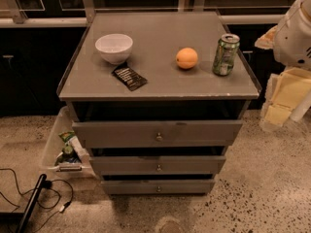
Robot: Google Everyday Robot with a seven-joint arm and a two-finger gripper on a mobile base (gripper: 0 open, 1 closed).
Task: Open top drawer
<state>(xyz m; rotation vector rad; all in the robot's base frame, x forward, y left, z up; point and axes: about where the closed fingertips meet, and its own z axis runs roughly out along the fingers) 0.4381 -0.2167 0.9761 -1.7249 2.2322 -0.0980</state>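
The top drawer (158, 131) is the widest grey front of three in a grey cabinet, with a small round metal knob (158, 137) at its centre. A dark gap shows between its upper edge and the cabinet top (160, 81). Two narrower drawer fronts (158, 165) (158, 186) sit below it. My white arm (295, 30) comes in at the right edge. My gripper (284, 101), cream coloured, hangs to the right of the cabinet, higher than the cabinet top and apart from it.
On the cabinet top stand a white bowl (114, 47), a dark snack packet (129, 76), an orange (186, 58) and a green can (225, 55). A clear bin (60, 149) with items sits on the floor at the left. Black cables (34, 198) lie at the lower left.
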